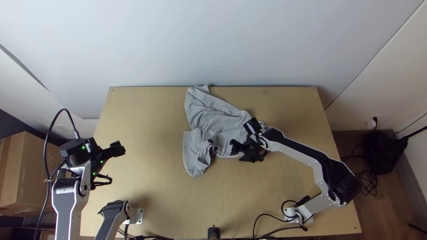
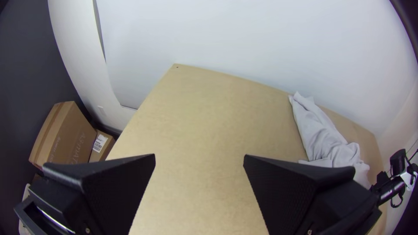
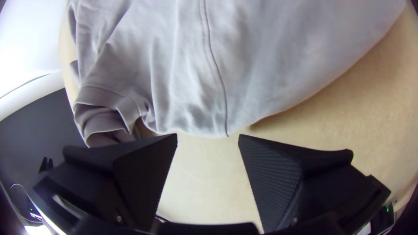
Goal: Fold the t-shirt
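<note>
The grey t-shirt point(image 1: 218, 121) lies bunched, folding seemingly all to do; left claw point(image 2: 199, 155) and right claw point(image 3: 208, 134) spread, empty.

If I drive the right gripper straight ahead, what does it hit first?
Probably the near edge of the grey t-shirt, where a seam ends. The right gripper's height is hard to judge, so the table could come first.
</note>
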`<state>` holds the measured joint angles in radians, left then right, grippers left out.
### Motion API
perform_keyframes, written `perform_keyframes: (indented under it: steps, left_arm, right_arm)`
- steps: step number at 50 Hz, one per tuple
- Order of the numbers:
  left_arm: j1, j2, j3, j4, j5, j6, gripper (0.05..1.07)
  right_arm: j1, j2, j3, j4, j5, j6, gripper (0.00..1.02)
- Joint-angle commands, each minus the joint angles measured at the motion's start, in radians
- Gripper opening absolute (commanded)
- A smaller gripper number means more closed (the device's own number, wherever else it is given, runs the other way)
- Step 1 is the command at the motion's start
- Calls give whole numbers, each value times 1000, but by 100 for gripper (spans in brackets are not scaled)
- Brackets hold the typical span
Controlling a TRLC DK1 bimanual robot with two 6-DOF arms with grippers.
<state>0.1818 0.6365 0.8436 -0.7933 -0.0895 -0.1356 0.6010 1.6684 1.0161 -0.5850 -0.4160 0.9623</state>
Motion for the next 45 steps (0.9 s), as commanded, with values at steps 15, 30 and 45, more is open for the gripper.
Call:
perform_keyframes:
  steps: [15, 30, 45]
  left_arm:
    - [7, -17, -1, -15, 10, -12, 103]
    - [-7, -18, 9, -40, 13, -12, 103]
    - [-134, 221, 135, -14, 120, -122, 103]
  right_arm:
    - [-21, 62, 29, 10, 17, 27, 53]
    - [-55, 73, 19, 42, 120, 26, 3]
    - [-95, -91, -54, -3, 118, -36, 3]
